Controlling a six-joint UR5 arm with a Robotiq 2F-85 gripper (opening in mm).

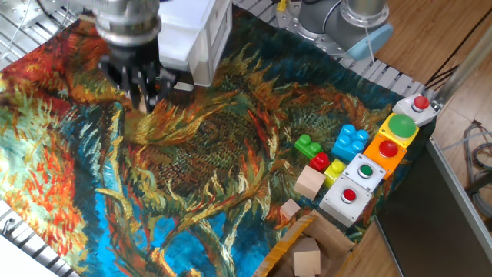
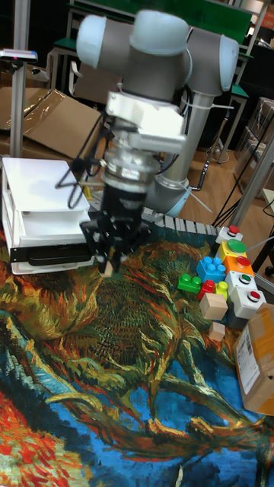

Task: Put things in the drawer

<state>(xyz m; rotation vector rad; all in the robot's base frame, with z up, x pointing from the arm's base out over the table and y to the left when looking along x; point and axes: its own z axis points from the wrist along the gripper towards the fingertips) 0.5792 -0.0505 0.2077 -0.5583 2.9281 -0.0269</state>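
Tall fixed view: cube [image 2: 109, 268] in claw [image 2: 112, 262], orientation unclear.

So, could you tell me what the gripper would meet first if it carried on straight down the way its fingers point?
Probably the painted cloth just in front of the drawer. The gripper points downward and nothing else shows beneath it, though depth is unclear.

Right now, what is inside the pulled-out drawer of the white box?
The drawer shows a dark interior in the tall view, nothing visible in it. The gripper covers its right end, a small pale piece between its fingertips. The fixed view hides the inside.
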